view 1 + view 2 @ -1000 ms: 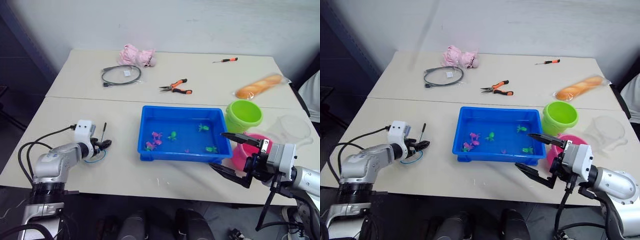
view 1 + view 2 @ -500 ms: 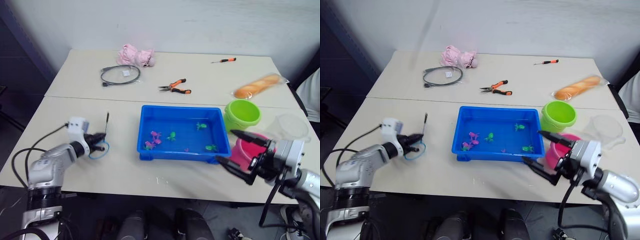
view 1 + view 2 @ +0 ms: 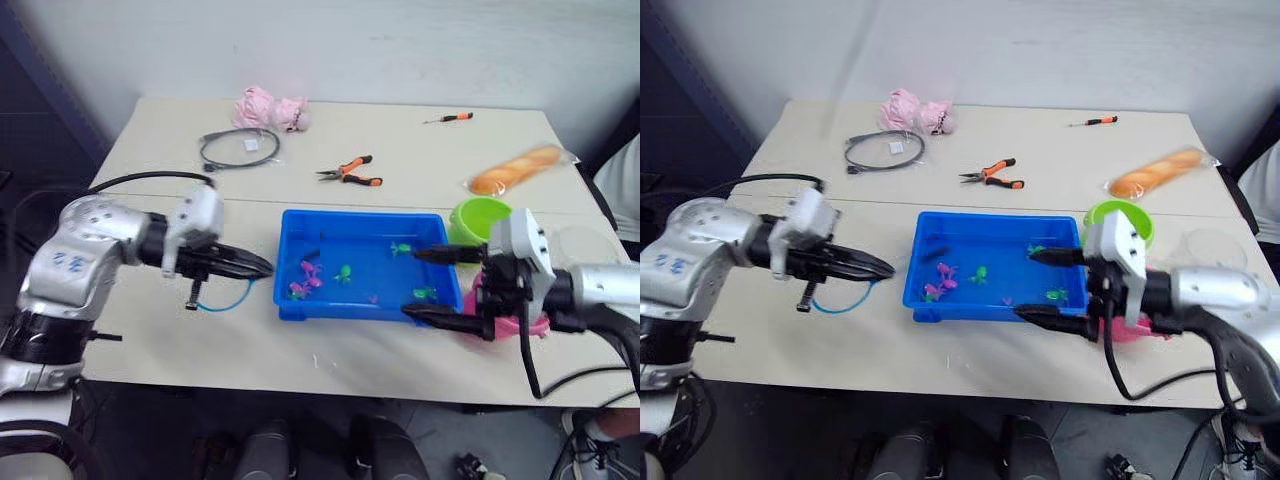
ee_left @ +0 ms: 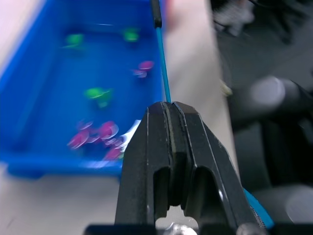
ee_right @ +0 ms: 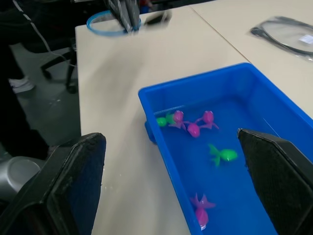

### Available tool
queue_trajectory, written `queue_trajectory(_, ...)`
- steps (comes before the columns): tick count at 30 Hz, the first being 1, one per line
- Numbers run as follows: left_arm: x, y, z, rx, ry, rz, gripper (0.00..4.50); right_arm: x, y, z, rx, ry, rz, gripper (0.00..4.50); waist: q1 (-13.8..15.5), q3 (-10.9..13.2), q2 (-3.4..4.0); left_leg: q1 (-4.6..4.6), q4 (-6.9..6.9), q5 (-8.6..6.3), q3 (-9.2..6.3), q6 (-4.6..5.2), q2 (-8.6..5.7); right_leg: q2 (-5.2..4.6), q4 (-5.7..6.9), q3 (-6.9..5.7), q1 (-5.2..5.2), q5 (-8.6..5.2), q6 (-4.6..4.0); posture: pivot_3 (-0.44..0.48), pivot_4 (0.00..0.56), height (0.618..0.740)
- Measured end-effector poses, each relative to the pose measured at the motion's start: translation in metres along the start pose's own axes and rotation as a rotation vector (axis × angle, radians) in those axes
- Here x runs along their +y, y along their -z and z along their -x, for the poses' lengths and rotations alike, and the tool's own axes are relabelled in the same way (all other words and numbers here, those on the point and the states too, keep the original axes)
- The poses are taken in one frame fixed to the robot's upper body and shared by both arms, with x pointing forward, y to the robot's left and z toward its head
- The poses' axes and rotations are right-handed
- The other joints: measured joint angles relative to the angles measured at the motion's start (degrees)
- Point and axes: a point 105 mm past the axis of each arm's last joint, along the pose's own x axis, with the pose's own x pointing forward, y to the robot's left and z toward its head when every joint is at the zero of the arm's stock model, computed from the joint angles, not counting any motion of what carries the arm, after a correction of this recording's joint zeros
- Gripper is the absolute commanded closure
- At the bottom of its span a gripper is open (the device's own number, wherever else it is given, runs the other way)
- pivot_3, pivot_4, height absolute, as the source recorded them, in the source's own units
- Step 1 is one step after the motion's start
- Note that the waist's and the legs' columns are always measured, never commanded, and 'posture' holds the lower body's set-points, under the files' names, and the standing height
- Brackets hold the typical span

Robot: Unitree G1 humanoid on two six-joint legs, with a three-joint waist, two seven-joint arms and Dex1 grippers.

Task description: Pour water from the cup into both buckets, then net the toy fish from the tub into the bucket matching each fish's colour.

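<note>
Netting step: the left gripper (image 3: pixel 262 268) carries the net (image 3: pixel 222 297) toward the tub (image 3: pixel 365 304) — a judgement from how things lie.
Left fingers: pressed together on the net's thin handle, hoop hanging below and behind the fingertips, over the tabletop (image 3: pixel 150 330).
Right fingers: the right gripper (image 3: pixel 432 284) is spread wide, one finger over the tub's far corner, the other along its near rim, pinching nothing.
Toy fish: pink ones (image 3: pixel 308 280) and green ones (image 3: pixel 345 272) lie in the tub, ahead of the left fingertips and between them and the right fingers.
Buckets: the green bucket (image 3: pixel 476 216) and pink bucket (image 3: pixel 500 312) stand just behind the right fingers.
Cup: the cup (image 3: pixel 584 247) sits beyond the buckets.
Next move: passing the net to the right gripper, over the tub.
</note>
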Motion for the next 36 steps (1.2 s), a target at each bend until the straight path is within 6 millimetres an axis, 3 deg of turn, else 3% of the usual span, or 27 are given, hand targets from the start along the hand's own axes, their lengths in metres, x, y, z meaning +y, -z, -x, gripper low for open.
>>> queue_trajectory(5, 0.001, -0.004, -0.034, 0.020, 0.094, -0.045, 4.45, 0.005, 0.007, -0.034, 0.042, -0.066, -0.115, 0.00, 0.1, 0.0, -0.04, -0.10, 0.05, 0.03, -0.02, 0.03, 0.00, 0.04, 0.23, -0.04, -0.04, 0.00, 0.01, 0.000, 0.150, 0.740)
queue_trajectory(8, -0.003, -0.006, -0.042, 0.007, 0.134, -0.053, 4.45, 0.012, 0.013, -0.048, 0.063, -0.082, -0.183, 0.00, 0.2, 0.0, -0.05, -0.19, 0.12, 0.03, -0.06, 0.04, 0.00, 0.04, 0.25, -0.09, -0.08, 0.01, 0.02, 0.000, 0.150, 0.740)
queue_trajectory(12, -0.004, -0.008, -0.047, -0.002, 0.156, -0.061, 4.45, 0.022, 0.014, -0.054, 0.071, -0.119, -0.205, 0.00, 0.3, 0.0, -0.05, -0.22, 0.25, 0.02, -0.11, 0.07, -0.02, 0.03, 0.27, -0.10, -0.07, 0.03, 0.06, 0.000, 0.150, 0.740)
queue_trajectory(25, -0.004, -0.007, -0.049, -0.001, 0.157, -0.045, 4.45, 0.027, 0.011, -0.059, 0.064, -0.132, -0.213, 0.00, 0.2, 0.0, -0.05, -0.61, 0.80, -0.04, -0.34, 0.18, -0.01, 0.03, 0.39, -0.27, -0.15, 0.06, 0.11, 0.000, 0.150, 0.740)
queue_trajectory(27, -0.004, -0.007, -0.050, -0.004, 0.157, -0.035, 4.50, 0.026, 0.008, -0.060, 0.058, -0.131, -0.203, 0.78, 0.2, 0.0, -0.05, -0.61, 0.81, -0.04, -0.34, 0.18, 0.00, 0.03, 0.40, -0.27, -0.15, 0.06, 0.12, 0.000, 0.150, 0.740)
queue_trajectory(34, -0.002, -0.009, -0.054, -0.018, 0.143, -0.041, 4.50, 0.027, 0.007, -0.062, 0.052, -0.139, -0.211, 4.33, 0.2, 0.0, -0.04, -0.62, 0.83, -0.05, -0.35, 0.19, -0.02, 0.02, 0.42, -0.27, -0.15, 0.07, 0.12, 0.000, 0.150, 0.740)
queue_trajectory(36, -0.001, -0.009, -0.055, -0.021, 0.139, -0.037, 4.50, 0.028, 0.007, -0.062, 0.052, -0.142, -0.207, 4.42, 0.2, 0.0, -0.05, -0.63, 0.84, -0.05, -0.35, 0.19, -0.02, 0.02, 0.42, -0.28, -0.15, 0.07, 0.13, 0.000, 0.150, 0.740)
